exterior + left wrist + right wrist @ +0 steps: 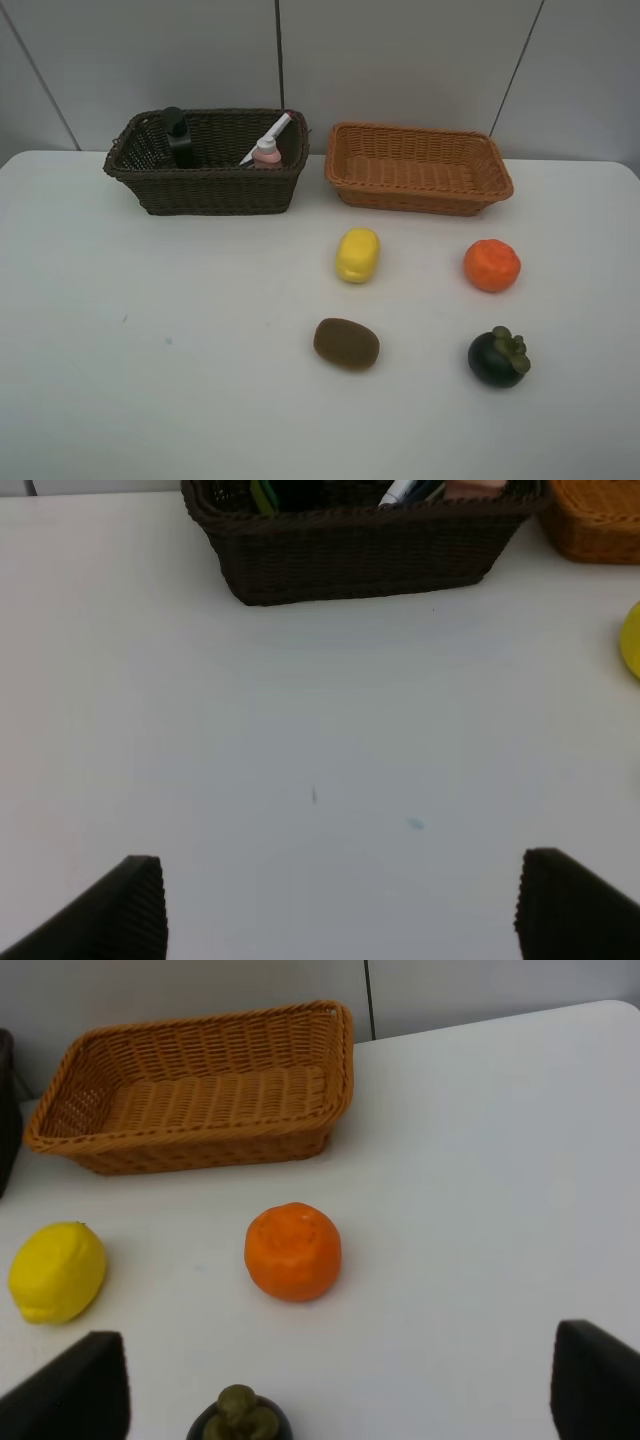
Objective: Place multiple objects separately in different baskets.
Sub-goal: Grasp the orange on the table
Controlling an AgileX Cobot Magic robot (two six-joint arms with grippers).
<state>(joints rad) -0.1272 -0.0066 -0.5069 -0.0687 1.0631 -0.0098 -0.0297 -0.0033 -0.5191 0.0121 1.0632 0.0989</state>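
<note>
The dark brown basket (215, 190) at the back left holds a dark green pump bottle (179, 138), a white-pink marker (268, 135) and a pink white-capped bottle (267, 153). The eraser block is hidden. The light tan basket (420, 195) at the back right holds nothing. A lemon (357, 255), an orange (491, 265), a kiwi (346, 343) and a mangosteen (498, 358) lie on the table. My left gripper (345, 910) is open and empty over bare table. My right gripper (335, 1388) is open and empty, near the mangosteen (240, 1415) and the orange (292, 1251).
The white table (150, 350) ends at a grey panelled wall (400, 60) behind the baskets. Neither arm shows in the exterior high view. The left wrist view shows the dark basket (360, 555) ahead; the right wrist view shows the tan basket (190, 1145) and the lemon (57, 1271).
</note>
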